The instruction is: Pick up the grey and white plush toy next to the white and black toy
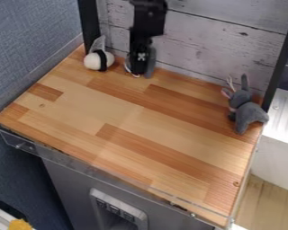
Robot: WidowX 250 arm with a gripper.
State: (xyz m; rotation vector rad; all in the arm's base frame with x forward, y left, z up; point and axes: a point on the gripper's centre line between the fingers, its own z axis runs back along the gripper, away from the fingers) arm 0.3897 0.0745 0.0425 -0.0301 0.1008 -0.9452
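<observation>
The black gripper (140, 65) hangs down at the top, left of centre, low over the back edge of the wooden table and in front of the whitewashed board. Grey shapes and a thin white loop show at its lower end; what they belong to is unclear. Just left of it, apart from it, a white round toy with a black band (99, 60) sits in the back left corner. Far to the right, a grey plush animal with long ears (249, 111) stands near the table's right edge.
The wooden tabletop (122, 121) has a clear plastic strip along its front edge. Behind it rises a whitewashed plank board (200, 42) between black posts. A blue-grey wall is at left, a white surface (281, 134) at right.
</observation>
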